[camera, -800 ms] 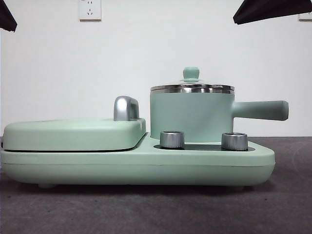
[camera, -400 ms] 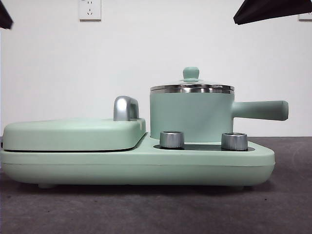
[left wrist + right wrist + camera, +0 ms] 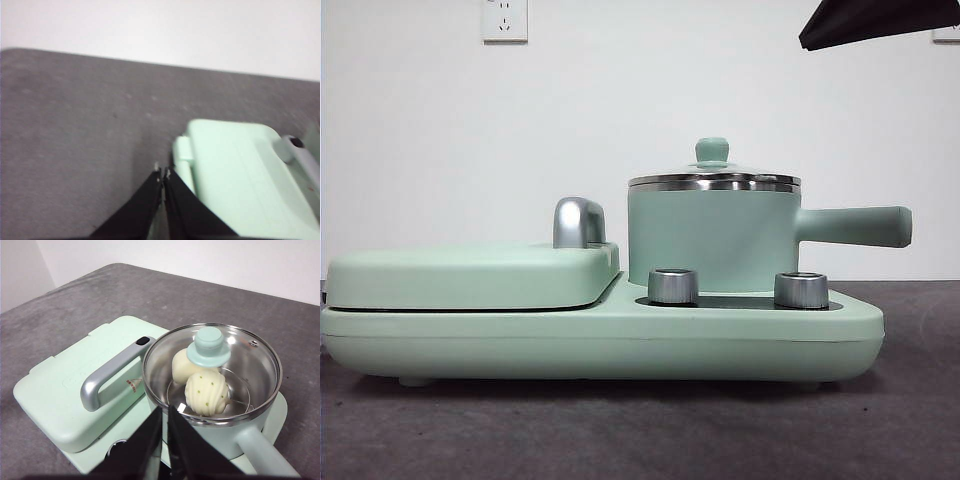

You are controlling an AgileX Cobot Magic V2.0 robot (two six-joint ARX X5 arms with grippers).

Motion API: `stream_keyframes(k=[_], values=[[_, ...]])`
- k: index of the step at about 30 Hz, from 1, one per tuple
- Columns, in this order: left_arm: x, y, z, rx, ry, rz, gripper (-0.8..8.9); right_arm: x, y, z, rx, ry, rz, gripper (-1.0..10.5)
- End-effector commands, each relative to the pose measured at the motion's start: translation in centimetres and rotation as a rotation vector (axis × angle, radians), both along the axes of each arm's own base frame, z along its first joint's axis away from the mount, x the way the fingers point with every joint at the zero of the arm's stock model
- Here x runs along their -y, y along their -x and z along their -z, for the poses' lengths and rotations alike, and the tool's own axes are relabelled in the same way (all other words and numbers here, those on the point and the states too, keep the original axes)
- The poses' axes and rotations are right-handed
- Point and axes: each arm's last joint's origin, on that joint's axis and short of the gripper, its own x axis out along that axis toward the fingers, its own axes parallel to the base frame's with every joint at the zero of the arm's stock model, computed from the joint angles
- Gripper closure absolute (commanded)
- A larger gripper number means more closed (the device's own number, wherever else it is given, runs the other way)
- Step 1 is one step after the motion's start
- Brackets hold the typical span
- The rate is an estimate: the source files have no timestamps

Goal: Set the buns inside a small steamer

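We see both buns inside the small steamer (image 3: 212,385), under its glass lid (image 3: 215,365): the smooth bun (image 3: 181,366) and the ridged, green-flecked bun (image 3: 206,392) touch each other. The steamer stands on the mint-green cooker base (image 3: 620,340), beside the flat griddle (image 3: 75,385) with its chrome handle (image 3: 107,375). Our right gripper (image 3: 164,412) hovers above the steamer, jaws pressed together and empty. Our left gripper (image 3: 163,175), likewise closed on nothing, hangs over the table (image 3: 75,125) by the griddle's corner.
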Motion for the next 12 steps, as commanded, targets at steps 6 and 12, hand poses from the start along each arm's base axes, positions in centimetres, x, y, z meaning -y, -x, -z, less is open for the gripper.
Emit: stream_keyframes(k=[6,12], values=[[-0.8,0.9,4.3,0.075,-0.014,-0.065,8.05,-0.1,0.0,-0.5,0.012,-0.019,-0.002,9.3],[-1.1,1.1,8.7,0.108,-0.011,-0.094,8.05,-0.1,0.0,-0.5,0.012,-0.019,-0.002,9.3]])
